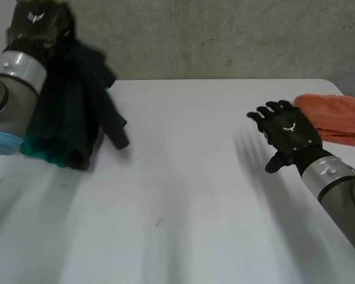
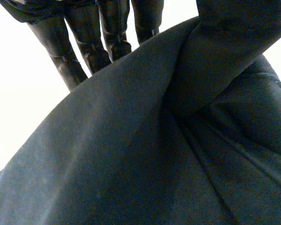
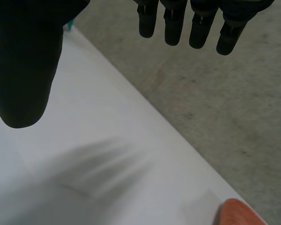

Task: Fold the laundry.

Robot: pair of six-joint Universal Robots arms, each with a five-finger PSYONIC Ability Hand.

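Observation:
A dark garment (image 1: 71, 112) hangs from my left hand (image 1: 38, 23), raised above the table's far left corner. In the left wrist view the fingers (image 2: 91, 42) reach down behind the cloth (image 2: 131, 154), which bunches against the thumb side, so the hand is shut on it. My right hand (image 1: 287, 133) hovers open over the right side of the white table (image 1: 183, 195), holding nothing. Its fingers (image 3: 196, 23) are straight and spread in the right wrist view.
A folded orange cloth (image 1: 337, 115) lies at the table's far right corner, just beyond my right hand; its corner (image 3: 236, 213) lies by the table edge. A grey wall stands behind the table.

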